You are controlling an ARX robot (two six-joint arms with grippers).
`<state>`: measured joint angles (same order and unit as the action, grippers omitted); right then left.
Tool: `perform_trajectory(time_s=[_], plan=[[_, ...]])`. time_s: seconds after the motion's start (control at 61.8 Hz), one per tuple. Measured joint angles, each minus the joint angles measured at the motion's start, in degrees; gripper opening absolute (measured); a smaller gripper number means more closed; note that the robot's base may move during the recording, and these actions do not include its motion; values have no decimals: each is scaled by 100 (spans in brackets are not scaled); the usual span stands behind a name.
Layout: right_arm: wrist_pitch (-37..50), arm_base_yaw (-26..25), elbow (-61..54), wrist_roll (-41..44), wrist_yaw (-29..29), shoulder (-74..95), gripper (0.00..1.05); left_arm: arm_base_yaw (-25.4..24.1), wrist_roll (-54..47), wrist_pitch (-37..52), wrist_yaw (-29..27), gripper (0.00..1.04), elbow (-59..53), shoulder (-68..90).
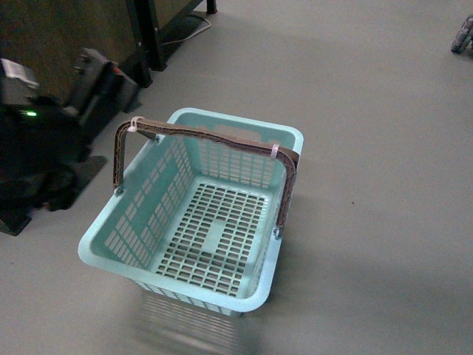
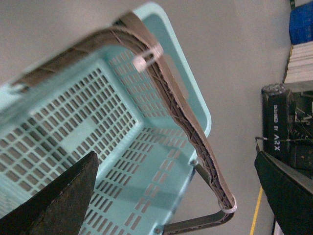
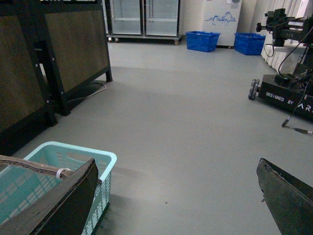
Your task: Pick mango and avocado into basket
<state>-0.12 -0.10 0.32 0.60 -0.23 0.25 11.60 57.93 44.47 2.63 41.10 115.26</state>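
Basket (image 1: 144,214) long axis near-far; handle (image 1: 207,135) up, crosswise.

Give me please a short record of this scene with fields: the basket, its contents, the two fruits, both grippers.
basket: pale teal, slotted sides, grey floor around it
handle: brown, raised across the opening, white zip ties on it
contents: nothing inside, lattice bottom bare
mango and avocado: not in any view
left gripper: open, jaws wide apart, holding nothing, facing the basket
right gripper: open, holding nothing, basket corner near one finger
background: blue crates far off
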Motion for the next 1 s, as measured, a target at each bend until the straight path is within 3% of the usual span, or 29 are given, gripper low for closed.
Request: perform_trajectory(time_s=[0.227, 0.534, 0.793, 1.003], plan=[[0, 0, 0, 0, -2, 0, 97, 595, 667, -201, 55, 97, 1834, 1731], [0, 0, 0, 0, 0, 0, 97, 697, 1340, -186, -155, 97, 3858, 3158], [0, 0, 0, 0, -2, 0, 97, 610, 2127, 688, -378, 48, 4162, 3460], [0, 0, 0, 0, -2, 0, 97, 402, 2535, 831, -511, 13, 3550, 3117]])
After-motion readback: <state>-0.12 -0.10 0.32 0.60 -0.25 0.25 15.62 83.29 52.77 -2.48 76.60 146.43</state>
